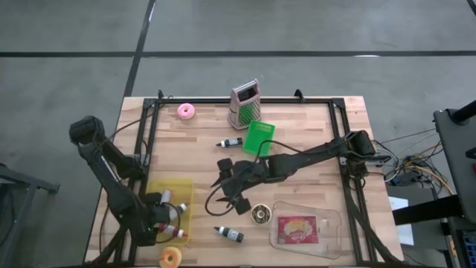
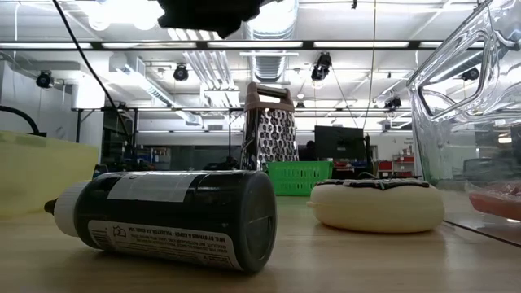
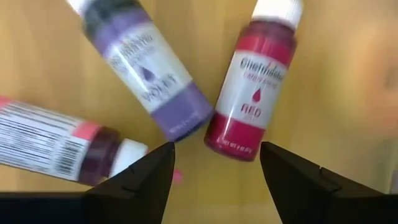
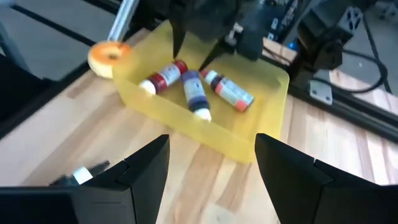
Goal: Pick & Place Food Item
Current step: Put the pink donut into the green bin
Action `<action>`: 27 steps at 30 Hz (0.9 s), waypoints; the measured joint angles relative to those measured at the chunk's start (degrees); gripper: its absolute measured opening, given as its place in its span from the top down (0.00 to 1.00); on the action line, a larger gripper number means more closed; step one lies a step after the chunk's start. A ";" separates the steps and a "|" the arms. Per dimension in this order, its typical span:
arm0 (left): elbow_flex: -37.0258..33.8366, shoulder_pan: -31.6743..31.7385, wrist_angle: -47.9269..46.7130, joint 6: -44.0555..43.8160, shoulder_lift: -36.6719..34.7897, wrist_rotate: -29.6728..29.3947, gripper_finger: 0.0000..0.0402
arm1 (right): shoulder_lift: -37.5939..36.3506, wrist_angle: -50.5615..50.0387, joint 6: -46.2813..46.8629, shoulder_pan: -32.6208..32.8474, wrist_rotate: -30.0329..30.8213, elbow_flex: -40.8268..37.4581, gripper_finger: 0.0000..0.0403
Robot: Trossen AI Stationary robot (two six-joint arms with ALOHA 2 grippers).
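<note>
The left end effector (image 3: 214, 171) is held open, empty, just above three small cylindrical plastic bottles lying in a translucent yellow bin (image 1: 184, 190): a violet-labelled bottle (image 3: 146, 71), a red-labelled bottle (image 3: 256, 84) and a third, white-capped bottle (image 3: 59, 146); the right end effector (image 4: 211, 158) is spread open and empty over the pale planked wooden tabletop (image 1: 312, 126), facing that bin; a ring-shaped chocolate-iced doughnut (image 1: 260, 214) is seen just beside it, near a clear rigid plastic tray (image 1: 327, 219); a dark glossy bottle (image 1: 229, 234) lies on its side nearby.
</note>
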 joint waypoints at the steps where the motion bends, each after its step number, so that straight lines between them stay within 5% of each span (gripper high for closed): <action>1: 0.00 -0.06 -0.11 0.02 -0.82 -1.37 0.40 | 0.00 -0.66 -0.03 0.00 0.37 0.00 0.43; 12: -0.22 -0.77 -0.19 9.07 -10.94 -32.59 0.40 | 0.00 -2.19 -3.26 -0.39 11.27 -3.79 0.43; 19: -0.62 -0.63 -0.11 17.43 -12.84 -60.84 0.40 | 0.00 5.31 -3.22 -2.82 8.34 -6.61 0.43; 23: -2.43 2.24 -0.25 19.82 -15.02 -64.71 0.40 | -0.07 9.71 -3.97 -3.98 5.36 -7.55 0.43; 27: -6.53 7.18 -0.36 19.80 -20.17 -61.43 0.40 | -0.07 10.10 -5.22 -4.48 5.33 -7.88 0.43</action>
